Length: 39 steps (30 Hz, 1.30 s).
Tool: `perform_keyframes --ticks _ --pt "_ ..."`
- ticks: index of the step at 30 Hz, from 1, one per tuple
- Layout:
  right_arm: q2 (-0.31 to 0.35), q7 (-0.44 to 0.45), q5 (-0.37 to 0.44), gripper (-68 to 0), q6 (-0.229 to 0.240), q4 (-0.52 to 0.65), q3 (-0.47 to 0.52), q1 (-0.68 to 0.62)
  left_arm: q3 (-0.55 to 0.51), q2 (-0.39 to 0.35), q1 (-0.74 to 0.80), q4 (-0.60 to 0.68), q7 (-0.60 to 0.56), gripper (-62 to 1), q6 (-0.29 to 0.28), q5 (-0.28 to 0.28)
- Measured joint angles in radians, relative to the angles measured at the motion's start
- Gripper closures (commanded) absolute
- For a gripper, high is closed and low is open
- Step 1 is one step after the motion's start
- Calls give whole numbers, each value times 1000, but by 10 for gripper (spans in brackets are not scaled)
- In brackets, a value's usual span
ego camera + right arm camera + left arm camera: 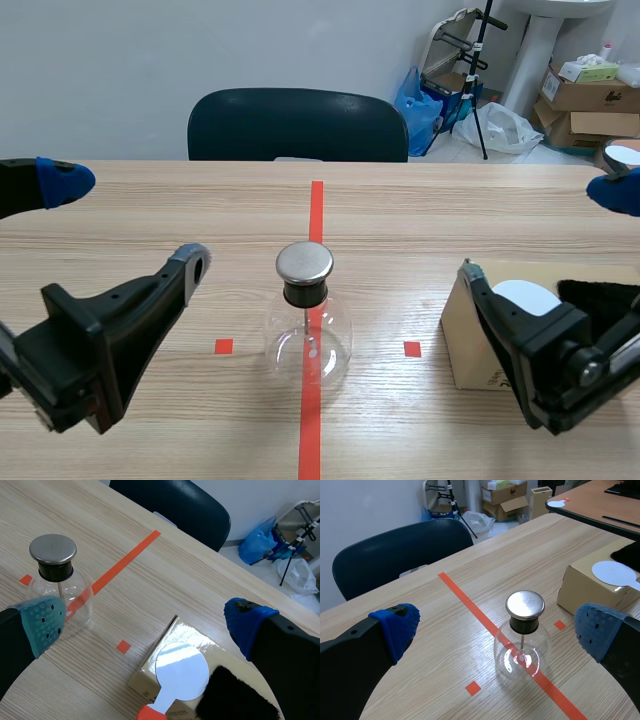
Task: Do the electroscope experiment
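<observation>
The electroscope (308, 335) is a round glass flask with a black neck and a flat metal cap (304, 262). It stands upright on the red tape line at the table's middle. To its right, a cardboard box (465, 340) carries a white disc paddle (525, 298) with a red handle and a black fur cloth (600, 293). My left gripper (125, 225) hangs open left of the flask; in its own view the electroscope (522, 652) stands ahead, between the spread fingers. My right gripper (545, 232) is open above the box (185, 632), with the paddle (181, 671) and fur (235, 695) under it.
A dark chair (297, 125) stands at the table's far edge. Cardboard boxes (590, 100), a blue bag (420, 100) and a black stand (478, 70) sit on the floor at the back right. Another table (600, 505) stands beyond the box side.
</observation>
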Motion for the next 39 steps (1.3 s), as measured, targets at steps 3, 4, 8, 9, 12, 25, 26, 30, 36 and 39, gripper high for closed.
perform_keyframes --ticks 3,4,8,9,12,25,26,30,36,39 --pt "0 0 0 -679 0 0 0 0 0 0 0 0 0 -623 0 0" --pt "0 0 0 -679 0 0 0 0 0 0 0 0 0 -623 0 0" --pt "0 0 0 -679 0 0 0 0 0 0 0 0 0 -623 0 0" --pt "0 0 0 -679 0 0 0 0 0 0 0 0 0 -623 0 0" --pt "0 0 0 -679 0 0 0 0 0 0 0 0 0 -623 0 0" --pt "0 8 0 -679 0 0 0 0 0 0 0 0 0 -623 0 0" --pt "0 8 0 -679 0 0 0 0 0 0 0 0 0 -623 0 0" --pt "0 8 0 -679 0 0 0 0 0 0 0 0 0 -623 0 0" --pt "0 -3 0 -679 0 0 0 0 0 0 0 0 0 -623 0 0" --pt "0 -7 0 -679 0 0 0 0 0 0 0 0 0 -623 0 0"
